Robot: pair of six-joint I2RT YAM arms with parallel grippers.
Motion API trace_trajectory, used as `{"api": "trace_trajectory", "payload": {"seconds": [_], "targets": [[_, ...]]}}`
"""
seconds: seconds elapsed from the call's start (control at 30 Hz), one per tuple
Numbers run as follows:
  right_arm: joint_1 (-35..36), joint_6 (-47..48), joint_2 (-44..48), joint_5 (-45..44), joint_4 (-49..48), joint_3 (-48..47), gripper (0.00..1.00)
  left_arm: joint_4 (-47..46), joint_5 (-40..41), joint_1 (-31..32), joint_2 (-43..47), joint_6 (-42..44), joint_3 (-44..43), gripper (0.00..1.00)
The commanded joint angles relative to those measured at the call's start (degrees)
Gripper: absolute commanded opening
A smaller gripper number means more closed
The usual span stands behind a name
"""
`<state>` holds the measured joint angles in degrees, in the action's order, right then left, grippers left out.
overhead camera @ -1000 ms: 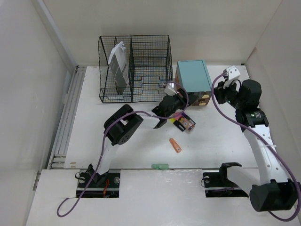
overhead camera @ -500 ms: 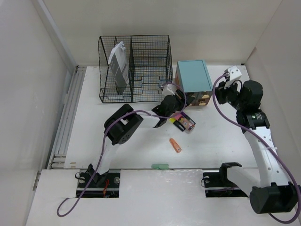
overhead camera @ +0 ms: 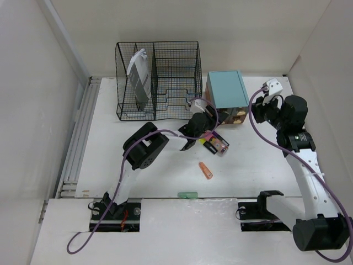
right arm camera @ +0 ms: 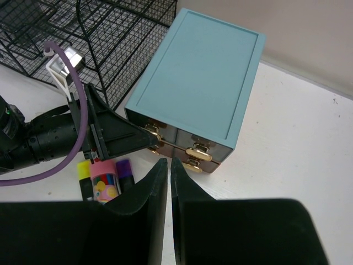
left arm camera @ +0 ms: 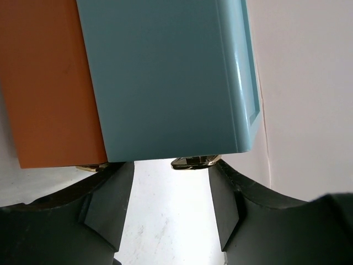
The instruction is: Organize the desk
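Item 1: desk (overhead camera: 154,176). Large flat white top, walled in white on 3 sides, lying under everything else and filling most of the overhead view.

Item 2: wire rack (overhead camera: 165,77). Black, standing at the far left of the desk against the back wall. 1 grey packet (overhead camera: 139,77) stands upright in its left compartment.

Item 3: drawer box (overhead camera: 226,88). Teal top, orange-brown side, brass handles (right arm camera: 198,150) on the front. It stands just right of the rack.

Item 4: bundle of markers (overhead camera: 216,143). Yellow, pink and purple caps, lying just in front of the drawer box.

Item 5: orange stick (overhead camera: 206,170), lying alone nearer the arms. 1 small green piece (overhead camera: 187,194) lies at the near edge.

Item 6: left gripper (left arm camera: 165,187). Reaches to the front left corner of the drawer box. Its fingers (left arm camera: 105,204) stand well apart with nothing clamped between them, and 1 brass handle sits just past the tips. Contact cannot be told.

Item 7: right gripper (right arm camera: 168,163). Raised above the desk to the right of the drawer box, fingers pressed almost together, holding nothing.
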<state>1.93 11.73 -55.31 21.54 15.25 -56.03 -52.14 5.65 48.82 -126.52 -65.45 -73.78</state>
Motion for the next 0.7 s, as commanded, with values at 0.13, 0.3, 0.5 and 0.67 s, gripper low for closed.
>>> {"api": "trace_trajectory", "payload": {"seconds": [0.13, 0.3, 0.5, 0.67], "targets": [[-0.18, -0.48, 0.55, 1.14, -3.47, 0.40, 0.12, -6.40, 3.58, -0.65, 3.91, -3.54, 1.00, 0.52], [-0.18, -0.48, 0.55, 1.66, -3.47, 0.40, 0.12, -7.71, 5.95, -0.65, 3.91, -4.60, 1.00, 0.52], [-0.18, -0.48, 0.55, 1.66, -3.47, 0.40, 0.12, -8.24, 7.70, -0.65, 4.43, -8.11, 1.00, 0.51], [-0.18, -0.48, 0.55, 2.19, -3.47, 0.40, 0.12, -10.17, 8.32, -0.65, 4.44, -12.32, 2.24, 0.50]]}}
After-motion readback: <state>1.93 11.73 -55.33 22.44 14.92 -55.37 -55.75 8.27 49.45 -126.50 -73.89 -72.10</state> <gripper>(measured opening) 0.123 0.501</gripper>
